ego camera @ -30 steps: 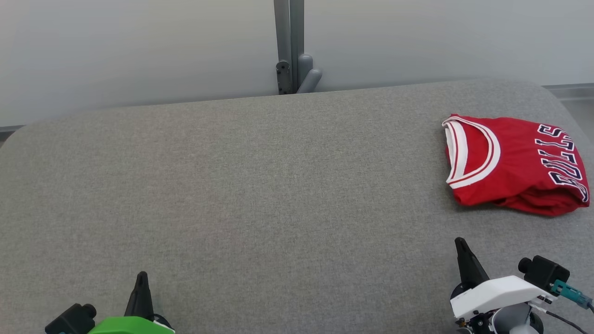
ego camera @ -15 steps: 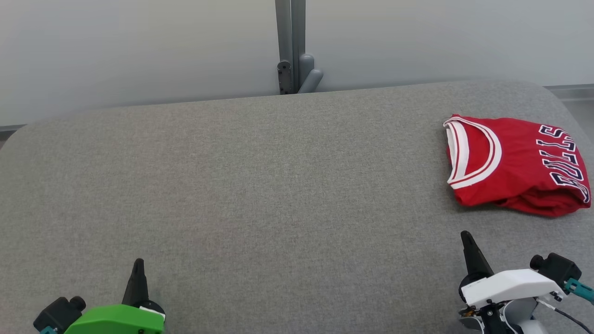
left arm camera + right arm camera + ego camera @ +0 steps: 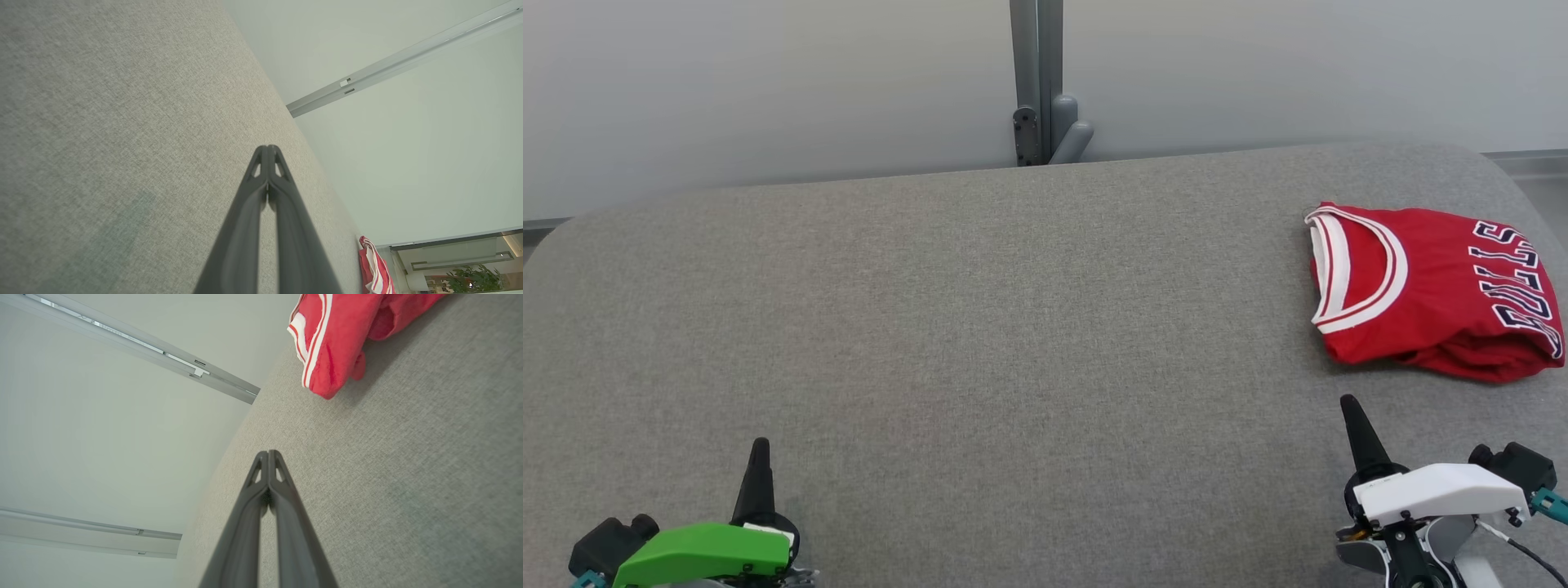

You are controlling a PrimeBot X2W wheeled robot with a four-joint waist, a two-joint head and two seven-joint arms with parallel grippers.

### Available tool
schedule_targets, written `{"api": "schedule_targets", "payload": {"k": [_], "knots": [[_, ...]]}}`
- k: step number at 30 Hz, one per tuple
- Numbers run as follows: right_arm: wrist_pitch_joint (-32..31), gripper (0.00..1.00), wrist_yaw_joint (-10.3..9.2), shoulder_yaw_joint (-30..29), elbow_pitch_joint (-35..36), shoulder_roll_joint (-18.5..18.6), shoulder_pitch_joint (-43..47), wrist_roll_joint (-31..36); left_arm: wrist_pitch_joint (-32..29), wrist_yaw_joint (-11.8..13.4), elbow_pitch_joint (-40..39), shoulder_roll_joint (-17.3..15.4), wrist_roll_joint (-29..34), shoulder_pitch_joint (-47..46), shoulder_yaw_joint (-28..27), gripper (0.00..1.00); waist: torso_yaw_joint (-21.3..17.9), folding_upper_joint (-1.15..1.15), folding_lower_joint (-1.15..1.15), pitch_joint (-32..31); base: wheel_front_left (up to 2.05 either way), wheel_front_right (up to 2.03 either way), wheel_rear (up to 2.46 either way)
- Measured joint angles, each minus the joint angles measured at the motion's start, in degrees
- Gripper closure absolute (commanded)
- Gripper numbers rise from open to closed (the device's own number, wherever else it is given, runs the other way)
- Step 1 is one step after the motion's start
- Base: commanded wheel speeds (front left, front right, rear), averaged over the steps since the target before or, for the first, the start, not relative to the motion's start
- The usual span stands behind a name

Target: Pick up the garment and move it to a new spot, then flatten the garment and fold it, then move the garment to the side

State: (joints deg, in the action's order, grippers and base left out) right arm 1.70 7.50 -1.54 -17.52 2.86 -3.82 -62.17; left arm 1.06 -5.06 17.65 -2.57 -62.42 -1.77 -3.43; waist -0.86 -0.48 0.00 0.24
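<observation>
Head view has shifted a touch since a second ago. The grey post [image 3: 1036, 73] and the red jersey [image 3: 1429, 294] both sit slightly further right, so that is camera drift and not the things moving.

Left gripper [image 3: 760, 449]: its green housing has slid left and higher, and its dark tip now stands higher in the view. Jaws pressed together along their length, nothing between them, as seen in the left wrist view [image 3: 267, 150].

Right gripper [image 3: 1351, 408]: its white housing has drifted right and higher. The tip reaches higher than before and is nearer the jersey's near edge, but apart from it. Jaws closed tip to tip and empty, as seen in the right wrist view [image 3: 268, 454].

The jersey lies folded at the far right of the grey fabric surface [image 3: 1013, 327], as it did a second ago. Its collar, trimmed white and red, faces the view's left. Dark lettering runs along its right side, close to the picture's edge. Its near edge is bunched into a soft roll. Neither gripper touches it.

Surroundings:
- The post rises behind the surface's far edge at centre, with a small bracket at its foot, against a pale wall [image 3: 768, 82].
- The right wrist view shows metal rails [image 3: 163, 351] crossing that wall.
- The left wrist view shows a green plant [image 3: 474, 281] far off in its lower right corner.

Open grey fabric runs between the right gripper's tip and the jersey. The left gripper is well apart from the jersey, with the whole width of the surface between them.
</observation>
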Motion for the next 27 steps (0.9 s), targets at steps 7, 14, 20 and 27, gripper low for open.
{"api": "schedule_targets", "payload": {"k": [7,14,20,27], "knots": [[-1.0,1.0,0.0,-0.6,0.4,0.0,-0.1,-4.2,-1.0,-0.5,-0.5,0.0,-4.2,-0.4,-0.3,1.0,0.1,0.0,0.0,0.0,0.0,0.0,0.0],[-2.1,1.0,0.0,-1.2,0.9,0.0,-0.4,-8.1,-2.0,-0.6,-0.8,0.0,-8.2,-1.1,-0.7,1.0,0.2,0.0,0.0,0.0,0.0,0.0,0.0],[-2.8,1.0,-0.01,-1.7,1.2,0.1,-0.7,-11.3,-2.9,-1.0,-1.1,0.0,-11.0,-1.4,-1.2,1.0,0.3,0.0,0.0,0.0,0.0,0.0,0.0],[-3.9,1.0,-0.01,-2.3,1.6,0.1,-1.2,-15.3,-4.0,-1.1,-1.6,-0.1,-15.1,-2.2,-1.7,1.0,0.4,0.0,0.0,0.0,0.0,0.0,0.0]]}}
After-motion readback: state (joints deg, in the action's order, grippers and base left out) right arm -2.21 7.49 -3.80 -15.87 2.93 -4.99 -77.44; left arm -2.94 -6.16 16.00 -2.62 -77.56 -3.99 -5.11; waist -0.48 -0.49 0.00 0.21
